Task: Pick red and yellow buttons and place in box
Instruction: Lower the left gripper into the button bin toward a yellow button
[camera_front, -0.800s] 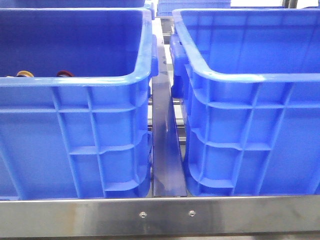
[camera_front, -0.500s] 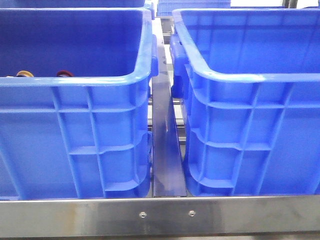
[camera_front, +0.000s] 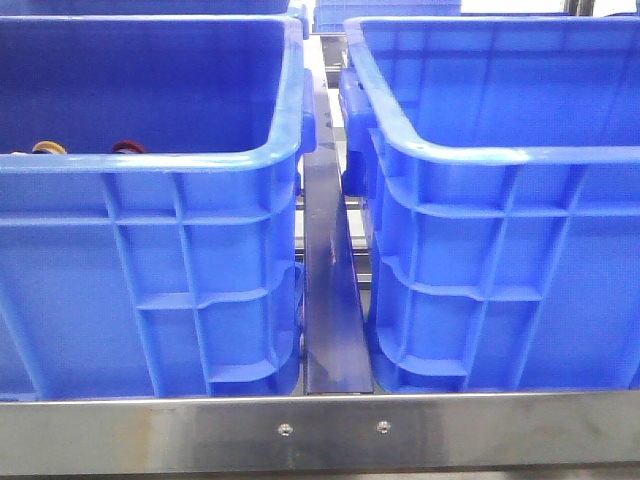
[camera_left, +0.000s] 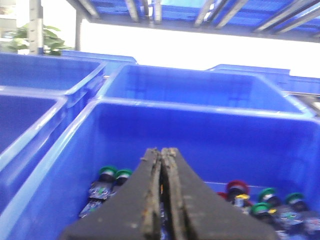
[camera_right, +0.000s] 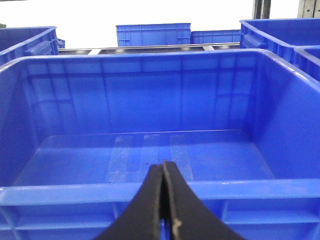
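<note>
Front view: two blue crates side by side, a steel rail (camera_front: 335, 300) between them. Left crate (camera_front: 150, 270) fills the left half; at mid-left, just above its near rim, a yellow button (camera_front: 48, 148) and a red button (camera_front: 127, 147) peek out (mostly hidden). The box (camera_front: 500, 270) stands at right, floor bare in the right wrist view. Left hand (camera_left: 161, 200) pressed together, holding nothing, above green-capped buttons (camera_left: 114, 175). Right hand (camera_right: 163, 200) likewise closed, nothing between.

Left gripper (camera_left: 161, 200): two dark wedge-shaped fingers, inner edges worn and crusted with brownish residue. Right gripper (camera_right: 164, 205): matching black tapered fingers, smoother and cleaner.
</note>
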